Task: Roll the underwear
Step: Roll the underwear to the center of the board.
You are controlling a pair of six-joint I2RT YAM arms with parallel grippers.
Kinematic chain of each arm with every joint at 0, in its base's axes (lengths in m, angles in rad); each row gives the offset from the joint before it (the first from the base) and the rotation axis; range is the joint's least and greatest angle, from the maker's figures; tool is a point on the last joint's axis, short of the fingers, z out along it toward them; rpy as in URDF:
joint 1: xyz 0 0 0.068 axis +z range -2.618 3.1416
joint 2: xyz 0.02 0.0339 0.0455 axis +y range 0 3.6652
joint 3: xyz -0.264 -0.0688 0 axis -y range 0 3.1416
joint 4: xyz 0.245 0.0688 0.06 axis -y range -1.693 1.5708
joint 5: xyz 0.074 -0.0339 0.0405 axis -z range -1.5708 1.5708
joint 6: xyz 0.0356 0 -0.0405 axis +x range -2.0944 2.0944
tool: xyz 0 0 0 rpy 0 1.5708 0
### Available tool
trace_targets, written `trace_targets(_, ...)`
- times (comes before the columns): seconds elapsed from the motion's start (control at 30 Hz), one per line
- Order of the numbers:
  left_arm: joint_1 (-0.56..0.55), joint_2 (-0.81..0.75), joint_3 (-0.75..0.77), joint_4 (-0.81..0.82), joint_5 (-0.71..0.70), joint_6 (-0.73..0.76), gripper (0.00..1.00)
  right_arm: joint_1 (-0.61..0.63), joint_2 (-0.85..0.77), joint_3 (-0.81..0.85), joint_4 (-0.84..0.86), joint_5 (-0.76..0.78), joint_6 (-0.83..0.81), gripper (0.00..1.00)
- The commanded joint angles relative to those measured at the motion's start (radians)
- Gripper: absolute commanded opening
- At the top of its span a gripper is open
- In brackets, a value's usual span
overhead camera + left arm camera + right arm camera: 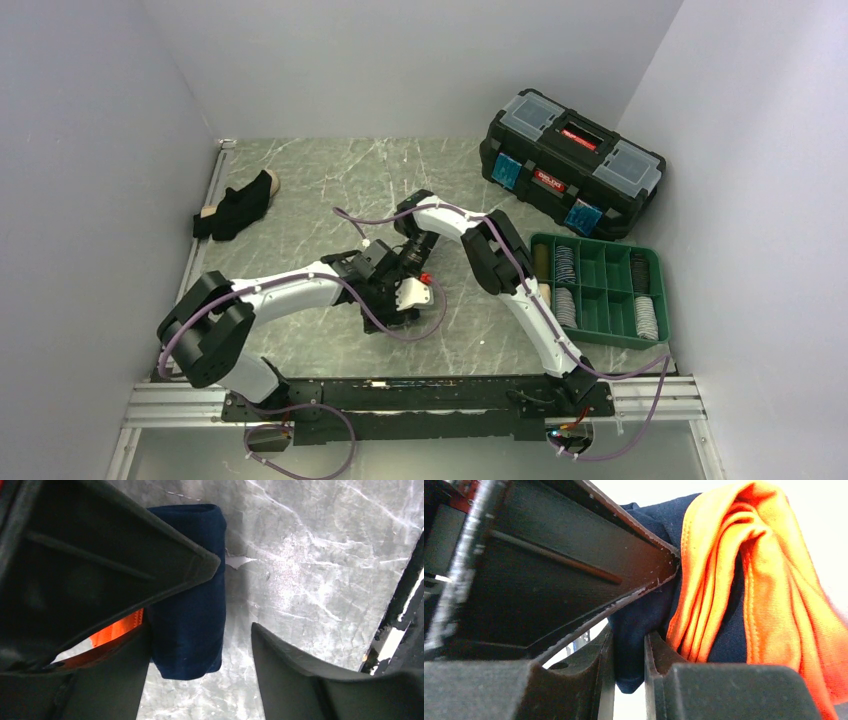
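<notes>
red label [585, 135] on the toolbox [530, 150], lettering too small to read

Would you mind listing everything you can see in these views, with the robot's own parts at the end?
navy underwear: one, dark navy with an orange band, a rolled bundle at the table's centre
black underwear: one, black with a tan band, a loose heap at the far left
green tray: one, green, divided into compartments, near right
striped rolls: at least four, grey-striped, in the tray's compartments; too small to identify
toolbox: one, black with a red label, far right corner
table: one, grey marbled
left gripper: one, black, open, fingers either side of the bundle's end
right gripper: one, black, shut on the navy underwear
</notes>
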Motion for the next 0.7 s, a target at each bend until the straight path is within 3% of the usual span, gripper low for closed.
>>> trace_targets(0.0, -0.013, 0.051, 0.044, 0.047, -0.015, -0.012, 0.68, 0.024, 0.036, -0.006, 0.034, 0.086, -0.046, 0.0)
trace_targets(0.23, -0.014, 0.114, 0.05, 0.012, 0.003, -0.026, 0.31, 0.023, 0.016, -0.014, 0.05, 0.081, -0.025, 0.06)
trace_targets(0.43, -0.014, 0.137, 0.037, -0.005, -0.007, -0.012, 0.0, 0.02, -0.036, -0.043, 0.086, 0.096, 0.014, 0.23)
trace_targets(0.53, -0.014, 0.139, 0.027, -0.014, -0.008, 0.004, 0.0, 0.012, -0.081, -0.069, 0.109, 0.117, 0.038, 0.4)
trace_targets(0.67, -0.013, 0.126, 0.008, -0.021, -0.003, 0.022, 0.0, -0.007, -0.152, -0.106, 0.134, 0.145, 0.056, 0.49)
